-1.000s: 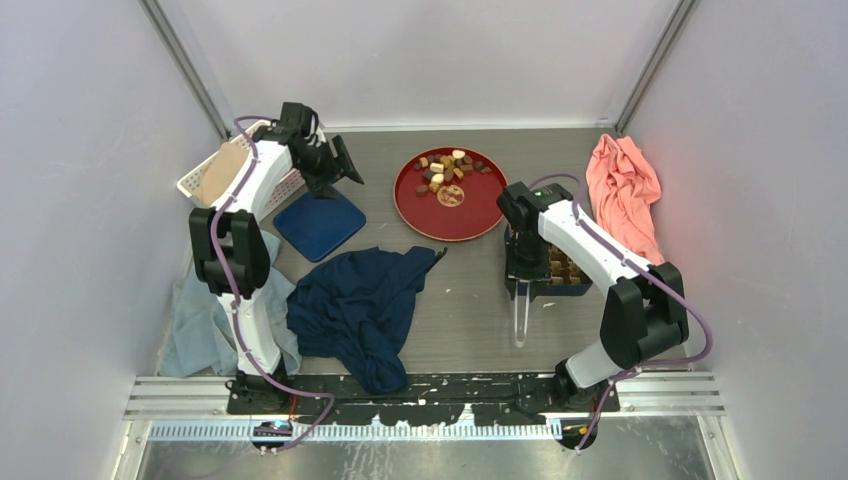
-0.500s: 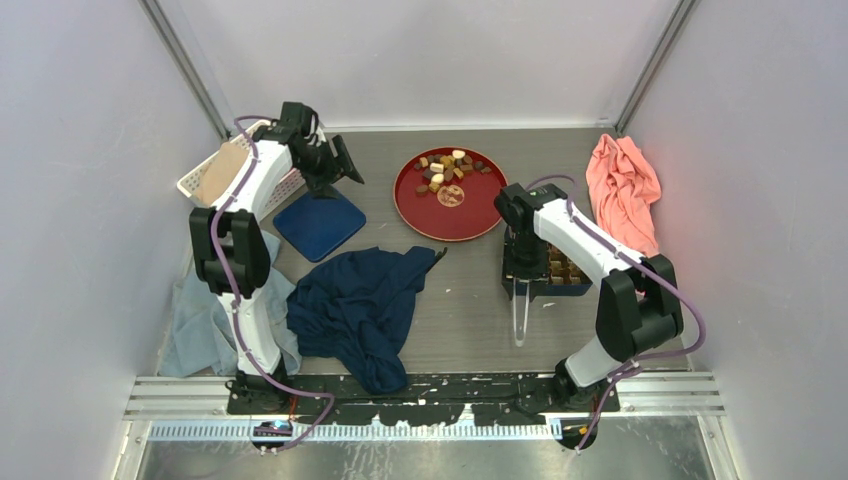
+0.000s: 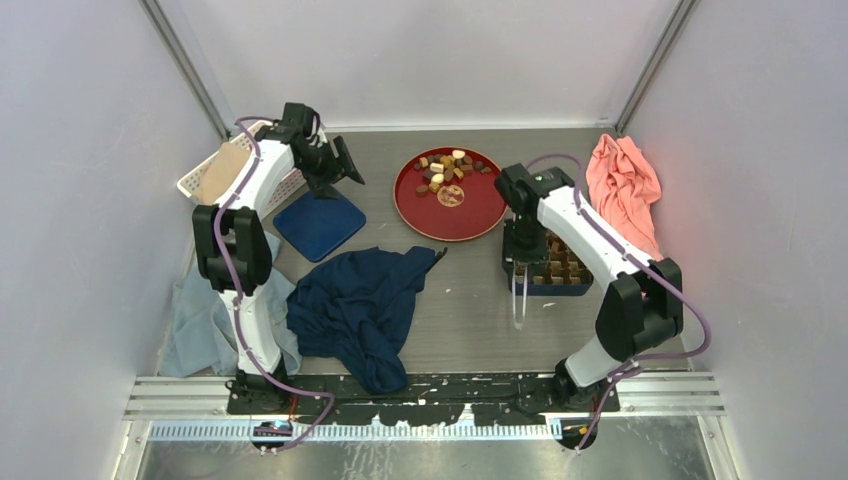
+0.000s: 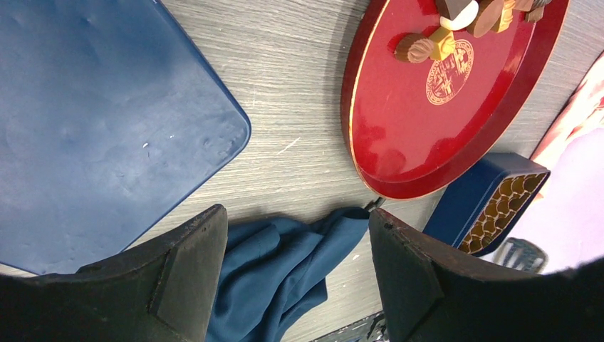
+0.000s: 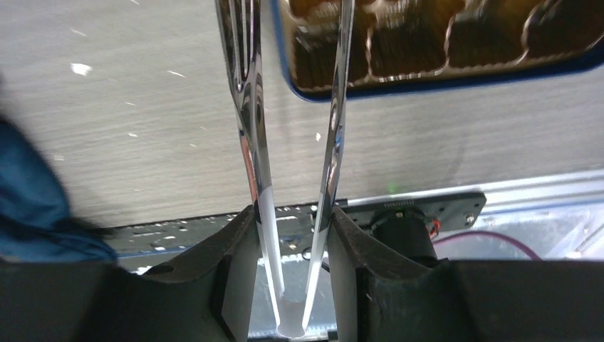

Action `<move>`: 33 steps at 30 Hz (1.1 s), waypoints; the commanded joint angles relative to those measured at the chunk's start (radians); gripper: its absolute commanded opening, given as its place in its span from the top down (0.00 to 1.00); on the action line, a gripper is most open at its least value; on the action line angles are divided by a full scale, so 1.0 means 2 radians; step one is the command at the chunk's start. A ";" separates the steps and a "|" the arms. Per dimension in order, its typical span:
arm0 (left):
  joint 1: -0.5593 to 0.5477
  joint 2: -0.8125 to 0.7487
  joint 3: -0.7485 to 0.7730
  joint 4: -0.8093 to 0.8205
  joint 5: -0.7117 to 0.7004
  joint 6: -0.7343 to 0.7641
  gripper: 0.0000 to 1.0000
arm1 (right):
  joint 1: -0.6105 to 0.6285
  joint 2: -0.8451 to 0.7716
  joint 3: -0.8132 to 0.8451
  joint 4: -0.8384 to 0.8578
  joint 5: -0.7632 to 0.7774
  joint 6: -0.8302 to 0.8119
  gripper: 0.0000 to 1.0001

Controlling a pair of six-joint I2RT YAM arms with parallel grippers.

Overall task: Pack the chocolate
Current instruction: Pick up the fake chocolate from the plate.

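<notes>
The chocolate [image 3: 447,170] is a heap of brown and cream pieces at the far side of the red round tray [image 3: 470,215]; its edge also shows in the left wrist view [image 4: 463,21]. The navy gridded box [image 3: 560,268] lies right of the tray, blurred in the right wrist view [image 5: 441,43]. My right gripper [image 3: 520,262] [image 5: 292,214] hangs at the box's left edge, shut on metal tongs [image 5: 253,142] [image 3: 518,300]. The tong tips run out of the wrist frame. My left gripper [image 3: 345,165] [image 4: 298,217] hovers open and empty left of the tray.
A navy lid [image 3: 320,222] [image 4: 92,128] lies under the left gripper. A dark blue cloth [image 3: 360,300] [image 4: 285,285] is crumpled at the near centre. A pink cloth [image 3: 622,190] lies far right, a white basket [image 3: 225,170] far left, and a pale blue cloth [image 3: 195,320] near left.
My right arm has carried the tongs a little toward the far side, uncovering more of the navy box. The left arm has stayed where it was.
</notes>
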 commanded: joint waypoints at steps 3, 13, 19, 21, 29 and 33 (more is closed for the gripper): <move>-0.002 -0.004 0.025 0.009 0.003 -0.003 0.27 | 0.019 0.035 0.138 -0.010 -0.005 -0.016 0.61; 0.005 -0.020 0.020 -0.003 -0.016 0.011 0.27 | 0.028 0.226 0.348 -0.022 -0.089 -0.047 0.60; 0.007 -0.026 0.014 -0.004 -0.014 0.011 0.27 | 0.028 0.335 0.478 -0.042 -0.098 -0.059 0.58; 0.007 -0.026 0.011 -0.003 -0.012 0.010 0.27 | 0.028 0.369 0.518 -0.047 -0.103 -0.053 0.58; 0.007 -0.020 0.024 -0.010 -0.011 0.016 0.27 | 0.028 0.442 0.597 -0.033 -0.109 -0.034 0.57; 0.007 -0.018 0.024 -0.012 -0.010 0.016 0.27 | 0.028 0.461 0.609 -0.025 -0.115 -0.026 0.57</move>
